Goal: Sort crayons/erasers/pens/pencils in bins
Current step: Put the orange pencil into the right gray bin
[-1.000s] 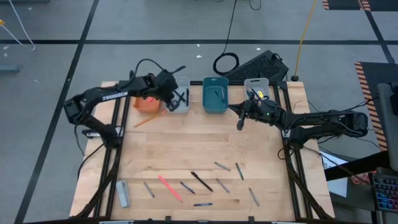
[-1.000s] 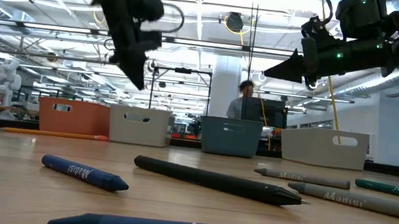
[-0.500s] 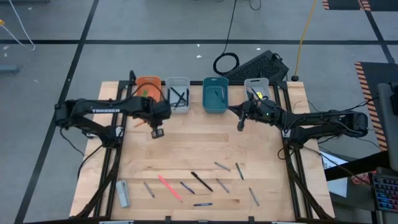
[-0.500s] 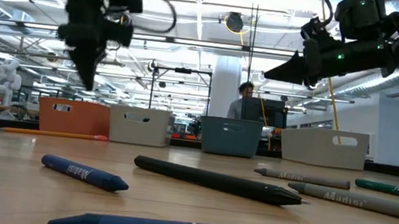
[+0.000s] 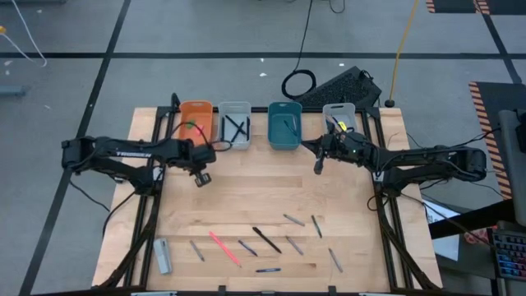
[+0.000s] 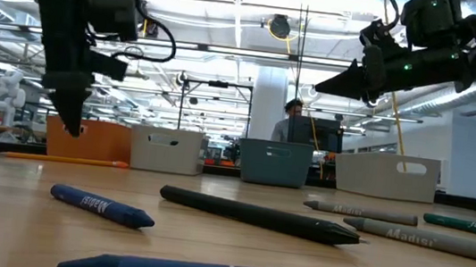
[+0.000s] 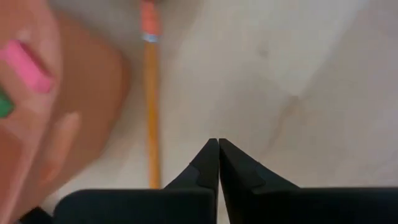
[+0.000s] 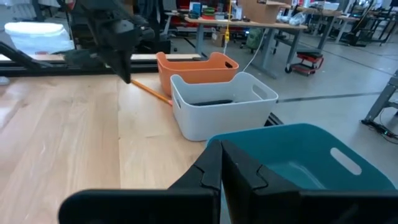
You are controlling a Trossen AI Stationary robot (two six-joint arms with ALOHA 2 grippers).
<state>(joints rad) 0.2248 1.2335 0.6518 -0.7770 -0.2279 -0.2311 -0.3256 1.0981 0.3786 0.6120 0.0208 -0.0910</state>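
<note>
Wooden table [image 5: 246, 197] carrying four bins in a row along the far edge: orange bin [image 5: 196, 120], grey-white bin [image 5: 235, 124], teal bin [image 5: 284, 125], second grey-white bin [image 5: 338, 115]. Left arm stretched low across the left side, its end effector [image 5: 202, 176] hovering above bare wood just in front of the orange bin, fingers [image 7: 205, 167] pressed together and gripping nothing. Right arm reaching in from the right, its end effector [image 5: 317, 165] raised near the teal bin, fingers likewise closed and empty. Orange pencil [image 5: 167, 163] lying on the table just beside the orange bin, partly hidden by the left arm. Pink eraser [image 7: 25, 65] and green eraser [image 7: 5, 106] resting inside the orange bin. Loose crayons and pens scattered near the front edge, among them a black pen [image 5: 266, 239] and a pink pencil or pen.
</note>
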